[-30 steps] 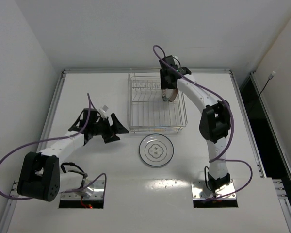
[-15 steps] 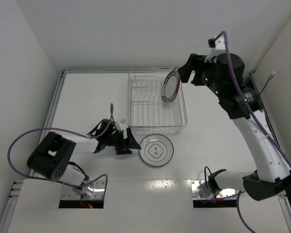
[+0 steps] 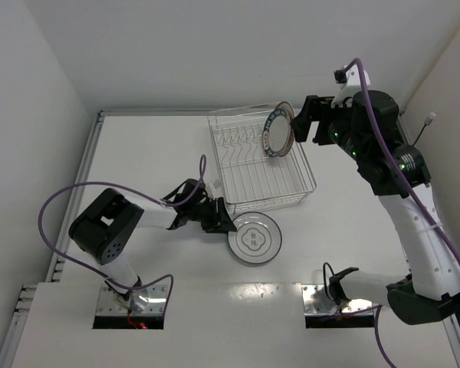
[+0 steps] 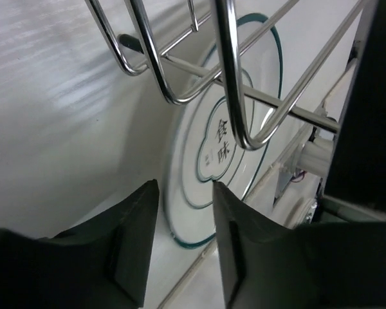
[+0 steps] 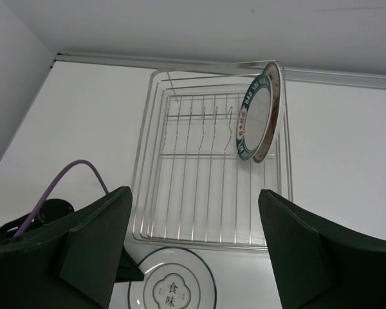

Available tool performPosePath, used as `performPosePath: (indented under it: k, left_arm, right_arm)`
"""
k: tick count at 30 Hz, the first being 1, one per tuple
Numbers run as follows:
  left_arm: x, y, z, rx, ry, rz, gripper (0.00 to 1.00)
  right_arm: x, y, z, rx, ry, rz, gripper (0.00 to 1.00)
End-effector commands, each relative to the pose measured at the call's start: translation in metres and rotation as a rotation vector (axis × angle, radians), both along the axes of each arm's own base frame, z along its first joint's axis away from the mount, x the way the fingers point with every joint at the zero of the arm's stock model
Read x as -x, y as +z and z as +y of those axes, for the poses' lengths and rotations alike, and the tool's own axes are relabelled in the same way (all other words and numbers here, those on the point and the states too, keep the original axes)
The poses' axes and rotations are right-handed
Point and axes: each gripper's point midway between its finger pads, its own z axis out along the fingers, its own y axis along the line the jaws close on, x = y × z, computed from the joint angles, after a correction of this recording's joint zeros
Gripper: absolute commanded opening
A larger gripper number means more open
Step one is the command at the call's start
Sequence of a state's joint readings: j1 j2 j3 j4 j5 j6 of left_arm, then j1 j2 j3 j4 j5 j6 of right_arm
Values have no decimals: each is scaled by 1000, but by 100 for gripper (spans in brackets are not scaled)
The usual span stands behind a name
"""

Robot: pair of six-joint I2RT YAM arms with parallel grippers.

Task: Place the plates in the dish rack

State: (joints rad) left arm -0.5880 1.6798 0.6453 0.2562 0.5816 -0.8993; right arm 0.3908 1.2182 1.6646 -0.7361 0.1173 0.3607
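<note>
The dish rack [image 3: 249,175] [image 5: 199,187] stands at the back middle of the table. A white plate with a dark lettered rim band [image 3: 277,130] [image 5: 254,122] stands on edge in its far right corner. A white plate with thin dark rings [image 3: 254,239] [image 5: 174,290] [image 4: 199,161] lies flat in front of the rack. My left gripper [image 3: 224,225] [image 4: 184,187] lies low at that plate's left rim, jaws partly closed with the rim in the gap between them. My right gripper [image 3: 310,123] [image 5: 194,194] hangs open and empty, high beside the rack's far right corner.
The rack's near corner wires [image 4: 235,96] cross just above my left fingers. A purple cable [image 3: 61,215] loops out from the left arm. A raised metal rim [image 3: 92,153] borders the table on the left and at the back, with white walls beyond.
My left gripper slid right to the ringed plate's rim and narrowed its jaws. My right gripper let go of the lettered plate, opened and rose. The rack shifted slightly right.
</note>
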Motion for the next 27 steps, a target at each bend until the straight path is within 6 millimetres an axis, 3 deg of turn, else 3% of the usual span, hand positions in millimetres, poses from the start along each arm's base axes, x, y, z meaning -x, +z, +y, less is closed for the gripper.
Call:
performPosePath:
  k: [1, 3, 5, 10, 17, 21, 22, 24, 25, 27]
  left_arm:
    - [10, -3, -5, -5, -35, 35, 33]
    - [12, -3, -6, 1, -43, 40, 20]
    - [16, -1, -7, -1, -52, 42, 0]
    - [20, 9, 1, -20, -37, 21, 0]
    - [27, 17, 11, -41, -23, 4, 0]
    - [30, 48, 13, 8, -16, -57, 0]
    - [30, 66, 15, 28, -7, -100, 0]
    - [25, 88, 18, 33, 19, -162, 0]
    - [23, 114, 20, 54, 22, -219, 0]
    - [15, 138, 26, 55, 61, -275, 0]
  right_arm:
    - [4, 19, -16, 39, -46, -55, 77]
    - [4, 19, -16, 39, -47, -55, 78]
    - [4, 19, -16, 39, -47, -55, 78]
    - [3, 7, -11, 30, -33, -21, 78]
    - [21, -43, -2, -26, 9, 91, 78]
    - [37, -60, 9, -58, 91, 123, 78]
    - [42, -74, 12, -57, 116, 156, 78]
    - [52, -85, 20, -72, 173, 176, 78]
    - [59, -92, 19, -75, 181, 178, 78]
    - [65, -100, 18, -81, 192, 172, 78]
